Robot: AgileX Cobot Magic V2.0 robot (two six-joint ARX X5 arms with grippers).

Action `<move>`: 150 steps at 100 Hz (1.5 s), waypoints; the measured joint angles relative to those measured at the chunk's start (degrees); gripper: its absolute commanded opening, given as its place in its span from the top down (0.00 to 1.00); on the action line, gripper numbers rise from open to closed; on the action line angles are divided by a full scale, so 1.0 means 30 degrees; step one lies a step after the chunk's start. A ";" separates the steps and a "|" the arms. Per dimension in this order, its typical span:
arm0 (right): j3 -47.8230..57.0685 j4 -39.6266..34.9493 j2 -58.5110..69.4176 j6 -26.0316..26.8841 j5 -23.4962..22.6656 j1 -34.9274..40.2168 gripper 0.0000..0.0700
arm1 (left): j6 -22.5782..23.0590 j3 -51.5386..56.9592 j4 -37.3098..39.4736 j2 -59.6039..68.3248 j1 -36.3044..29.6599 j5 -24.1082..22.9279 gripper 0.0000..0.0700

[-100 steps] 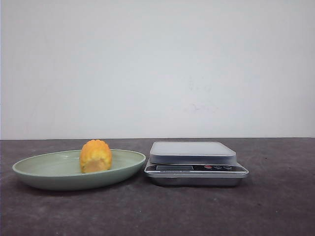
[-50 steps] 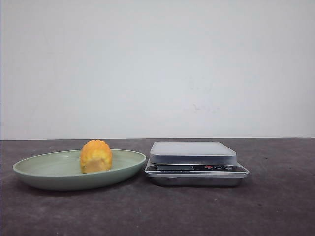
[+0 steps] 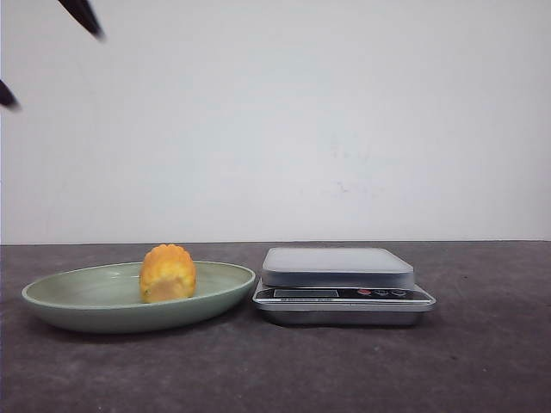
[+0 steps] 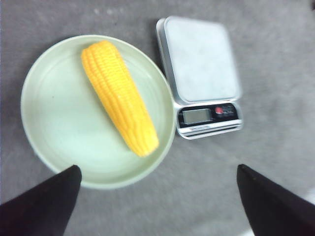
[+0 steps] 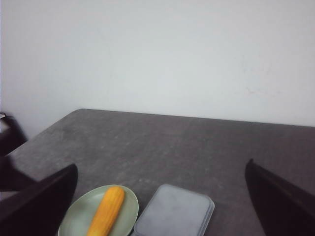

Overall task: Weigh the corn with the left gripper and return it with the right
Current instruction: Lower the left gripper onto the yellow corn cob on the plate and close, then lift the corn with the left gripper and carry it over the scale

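The corn [image 3: 168, 273] is a yellow-orange cob lying in the green plate [image 3: 52, 292], seen end-on in the front view. The left wrist view shows its full length [image 4: 118, 96], lying diagonally in the plate [image 4: 44, 123]. My left gripper [image 3: 45, 55] is open and empty, high above the plate's left side; only its two black fingertips [image 3: 82, 15] show. In its wrist view the left gripper [image 4: 157, 201] has its jaws wide apart. My right gripper [image 5: 160, 201] is open and empty, high up, pointing out across the table.
A silver kitchen scale [image 3: 344, 284] with a grey platform stands just right of the plate, almost touching its rim. It also shows in the left wrist view [image 4: 202, 73] and the right wrist view [image 5: 174, 211]. The dark grey table ends at a white wall behind.
The left gripper's fingertips have come into the front view at the top left. The corn, plate and scale have not moved.
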 measured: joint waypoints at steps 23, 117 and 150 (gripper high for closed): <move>-0.0007 -0.1297 0.0000 0.0000 -0.0007 0.0000 0.00 | -0.1617 0.0000 0.2244 0.5479 -0.1195 -0.0379 0.15; -0.0007 -0.3541 0.0000 -0.0058 0.0000 0.0000 0.00 | -0.0736 0.3009 0.1355 0.9209 -0.2790 0.0117 0.98; -0.0007 -0.3541 0.0000 -0.0066 0.0007 0.0000 0.00 | -0.0474 0.8262 0.4182 0.7716 -0.3570 0.0240 0.98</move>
